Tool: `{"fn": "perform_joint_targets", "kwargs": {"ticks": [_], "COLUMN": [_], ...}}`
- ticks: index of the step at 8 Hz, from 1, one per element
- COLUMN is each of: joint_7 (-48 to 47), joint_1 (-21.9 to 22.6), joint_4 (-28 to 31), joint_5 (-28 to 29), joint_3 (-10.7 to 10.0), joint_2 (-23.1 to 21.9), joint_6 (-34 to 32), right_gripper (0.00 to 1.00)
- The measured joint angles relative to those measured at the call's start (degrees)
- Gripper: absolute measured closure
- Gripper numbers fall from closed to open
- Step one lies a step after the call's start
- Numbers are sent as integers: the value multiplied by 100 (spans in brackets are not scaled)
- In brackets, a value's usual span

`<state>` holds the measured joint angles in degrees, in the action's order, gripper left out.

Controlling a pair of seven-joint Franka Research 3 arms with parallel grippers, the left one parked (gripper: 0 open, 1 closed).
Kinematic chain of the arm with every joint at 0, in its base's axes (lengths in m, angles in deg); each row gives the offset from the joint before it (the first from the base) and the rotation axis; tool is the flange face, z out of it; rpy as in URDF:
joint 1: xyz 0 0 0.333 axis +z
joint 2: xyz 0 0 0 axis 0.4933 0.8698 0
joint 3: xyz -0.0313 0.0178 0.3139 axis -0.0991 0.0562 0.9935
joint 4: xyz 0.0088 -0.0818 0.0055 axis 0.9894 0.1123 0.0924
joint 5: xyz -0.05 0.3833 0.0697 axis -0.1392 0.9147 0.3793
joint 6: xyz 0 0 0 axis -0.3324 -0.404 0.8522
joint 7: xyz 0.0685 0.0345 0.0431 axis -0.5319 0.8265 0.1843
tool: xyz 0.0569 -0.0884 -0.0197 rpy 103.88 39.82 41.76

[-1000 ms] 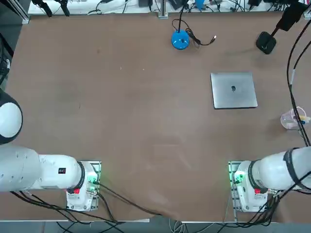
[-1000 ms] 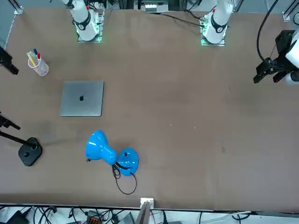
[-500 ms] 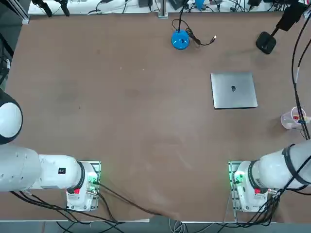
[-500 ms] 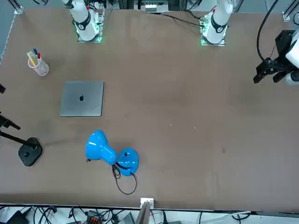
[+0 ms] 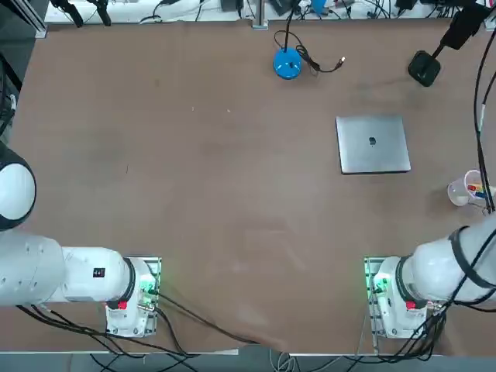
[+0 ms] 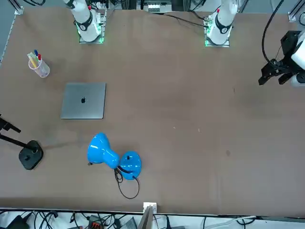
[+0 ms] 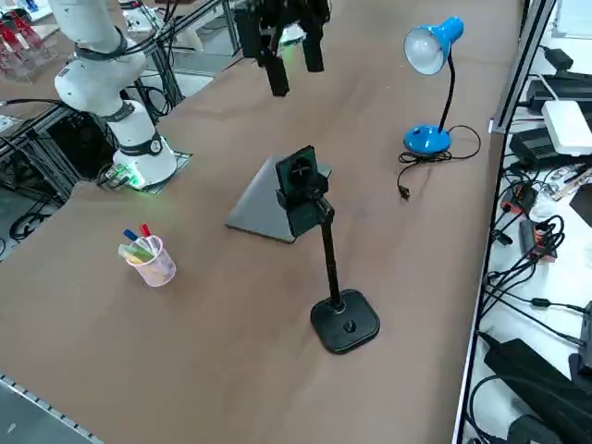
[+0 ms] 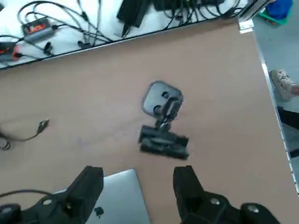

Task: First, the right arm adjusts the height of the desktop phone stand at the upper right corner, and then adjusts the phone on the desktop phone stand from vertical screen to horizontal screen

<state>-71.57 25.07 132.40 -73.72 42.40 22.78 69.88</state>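
Note:
The desktop phone stand (image 7: 345, 321) has a rounded black base and a slim pole, and it stands at the table's far right corner (image 5: 424, 67). No phone is clipped on its head. My right gripper (image 7: 293, 67) hangs high above the silver laptop, well short of the stand and clear of it. In the wrist view the stand (image 8: 161, 100) and its clamp head lie ahead of the right gripper (image 8: 138, 172), which is open with nothing between its fingers. The right arm (image 5: 449, 267) runs off the top view's right edge.
A silver laptop (image 5: 373, 143) lies shut between the arm's base and the stand. A clear cup of pens (image 5: 465, 190) sits near the right edge. A blue desk lamp (image 7: 427, 46) with a loose cable stands at the far edge.
The right arm has swung further outward past the table's right edge. Its gripper has left the front view's left edge, and the pen cup shows more fully from above.

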Motion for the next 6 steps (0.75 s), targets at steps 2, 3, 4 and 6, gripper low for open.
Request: {"fn": "perform_joint_targets", "kwargs": {"ticks": [2, 3, 4, 6], "joint_7": [9, 9, 9, 9], "joint_1": [-191, -221, -234, -347], "joint_4": [-210, -253, -273, -287], "joint_5": [2, 3, 14, 132], "joint_3": [-2, -2, -2, -3], "joint_2": [394, 528, 625, 781], "joint_6": [147, 280, 385, 478], "right_gripper": [16, 22, 23, 26]}}
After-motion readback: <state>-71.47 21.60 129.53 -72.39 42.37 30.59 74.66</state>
